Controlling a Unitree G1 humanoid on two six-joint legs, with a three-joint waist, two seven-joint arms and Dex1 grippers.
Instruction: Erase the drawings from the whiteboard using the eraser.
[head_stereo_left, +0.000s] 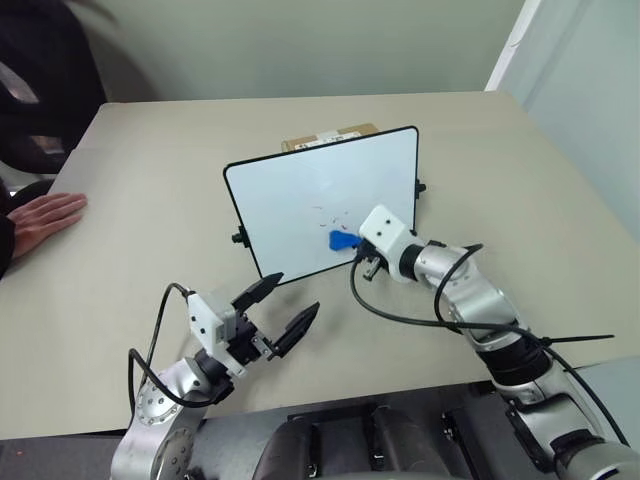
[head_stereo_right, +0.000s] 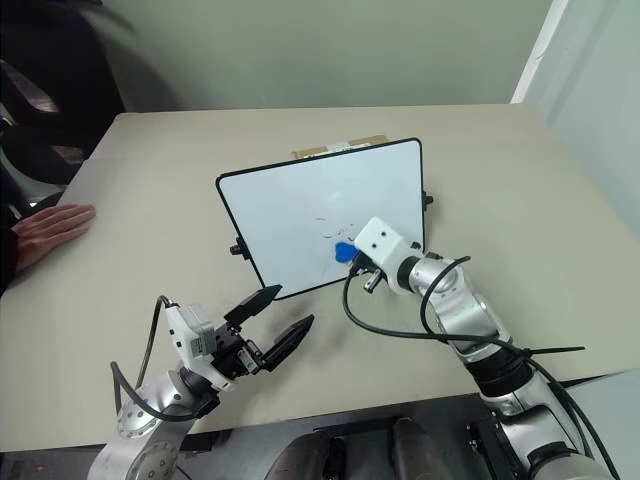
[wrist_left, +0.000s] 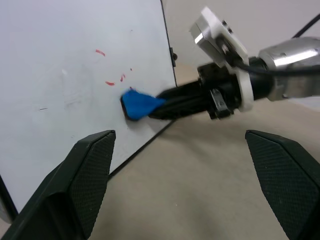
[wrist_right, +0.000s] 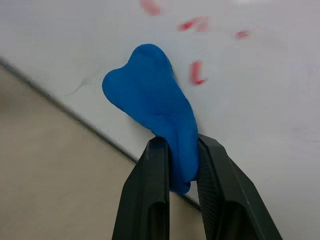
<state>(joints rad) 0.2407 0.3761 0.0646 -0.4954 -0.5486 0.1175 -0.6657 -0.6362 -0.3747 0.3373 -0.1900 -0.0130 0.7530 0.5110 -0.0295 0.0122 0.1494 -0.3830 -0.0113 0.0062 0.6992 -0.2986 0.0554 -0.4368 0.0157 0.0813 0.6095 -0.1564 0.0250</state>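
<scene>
- Robot wipes a propped board: the right claw (wrist_right: 172, 165), clamped tight on the blue eraser (wrist_right: 152, 107), presses its free end against the lower part of the whiteboard (head_stereo_left: 300, 190), just below the last red drawings (wrist_right: 197, 72).
- The left claw (head_stereo_left: 278, 312) hangs over the desk (head_stereo_left: 150, 180) in front of the board, its two black fingers spread wide and holding nothing.
- Risk one: the board stands tilted back against a brown cardboard box (head_stereo_left: 330, 137), and nothing else visibly holds it. A hard push from the eraser could likely slide it backward or tip it, since the free claw is not bracing the frame.
- Risk two: the eraser is pinched only at its near end. Sideways drag across the board might twist it in the grip or pull it out.
- Risk three: the remaining marks are small and scattered, so a stroke kept low would miss those above.
- A person's hand (head_stereo_left: 42, 218) rests flat at the desk's left edge, well apart from the work.
- Count: one whiteboard, one eraser, one box, two claws, one hand, and about four or five red flecks left.
</scene>
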